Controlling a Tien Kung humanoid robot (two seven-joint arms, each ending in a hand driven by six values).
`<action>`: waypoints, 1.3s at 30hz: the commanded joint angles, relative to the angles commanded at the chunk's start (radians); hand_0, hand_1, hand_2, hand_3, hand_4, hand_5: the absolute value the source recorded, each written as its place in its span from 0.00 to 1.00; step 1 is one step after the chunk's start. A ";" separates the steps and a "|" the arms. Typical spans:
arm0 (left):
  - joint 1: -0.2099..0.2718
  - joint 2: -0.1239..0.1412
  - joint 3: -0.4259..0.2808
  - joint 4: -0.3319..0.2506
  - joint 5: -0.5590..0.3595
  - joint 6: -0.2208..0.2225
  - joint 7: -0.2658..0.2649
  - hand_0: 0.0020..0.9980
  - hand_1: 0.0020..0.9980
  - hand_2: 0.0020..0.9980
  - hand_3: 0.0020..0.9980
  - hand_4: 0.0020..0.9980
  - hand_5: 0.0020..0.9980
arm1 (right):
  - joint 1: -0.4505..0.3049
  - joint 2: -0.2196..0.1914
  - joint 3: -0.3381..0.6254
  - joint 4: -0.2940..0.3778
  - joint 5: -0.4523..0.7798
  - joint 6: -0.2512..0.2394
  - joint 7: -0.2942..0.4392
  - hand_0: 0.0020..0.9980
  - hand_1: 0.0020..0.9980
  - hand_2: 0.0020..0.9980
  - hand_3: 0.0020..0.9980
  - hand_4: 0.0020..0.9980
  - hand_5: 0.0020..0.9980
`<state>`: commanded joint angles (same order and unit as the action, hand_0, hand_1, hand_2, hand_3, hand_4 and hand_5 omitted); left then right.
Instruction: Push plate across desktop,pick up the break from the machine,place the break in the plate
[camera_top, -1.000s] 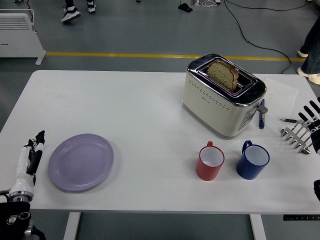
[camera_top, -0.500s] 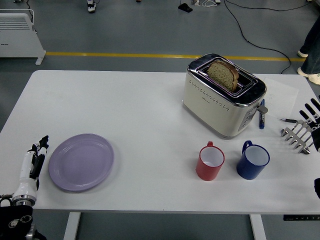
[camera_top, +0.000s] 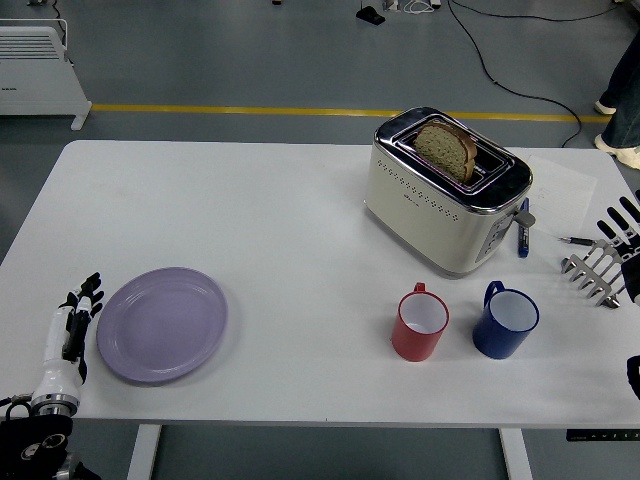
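We find the left hand (camera_top: 72, 325) at the table's (camera_top: 250, 210) near-left edge, just beside the plate (camera_top: 163, 323) and not touching it. It stands edge-on with the fingers spread apart, holding nothing. We judge this posture suits a sideways push: the flat of the hand faces the plate rim, and the plate must travel right to meet the bread.

The right hand (camera_top: 618, 240) sits at the far right edge with fingers spread, also empty. Beside it lies a metal rack (camera_top: 592, 275); we cannot tell whether the hand touches it.

The plate is lilac, round and shallow, with a broad raised rim and nothing on it. It lies flat near the front-left corner, well apart from the toaster (camera_top: 447, 190).

The bread (camera_top: 446, 150) is a brown, seeded slice with a darker crust. It stands upright in the toaster's near slot, its upper half proud of the chrome top, which we judge leaves room for a pinch from above.

A red mug (camera_top: 419, 324) and a blue mug (camera_top: 505, 321) stand in front of the toaster, between it and the near edge. We judge they narrow the plate's path. A pen (camera_top: 523, 232) lies just right of the toaster.
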<state>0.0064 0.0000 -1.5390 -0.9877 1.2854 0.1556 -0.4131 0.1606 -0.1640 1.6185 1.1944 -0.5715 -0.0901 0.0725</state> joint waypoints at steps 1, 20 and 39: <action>0.000 0.000 0.005 0.000 -0.004 -0.001 -0.001 0.85 0.89 0.92 0.85 0.54 1.00 | 0.000 0.000 0.000 0.000 0.000 0.000 0.000 0.73 0.69 0.72 0.69 0.48 0.45; 0.008 0.000 0.089 -0.022 -0.154 -0.034 -0.032 0.82 0.85 0.89 0.84 0.54 1.00 | 0.000 0.000 0.001 0.001 0.000 -0.001 0.001 0.73 0.69 0.72 0.69 0.48 0.45; 0.020 0.000 0.220 -0.031 -0.316 -0.075 -0.055 0.80 0.83 0.86 0.81 0.53 1.00 | -0.011 0.004 -0.017 0.001 0.000 -0.001 0.002 0.73 0.69 0.72 0.69 0.48 0.45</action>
<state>0.0260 0.0000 -1.3188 -1.0183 0.9693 0.0806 -0.4680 0.1499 -0.1598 1.6015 1.1953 -0.5716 -0.0908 0.0746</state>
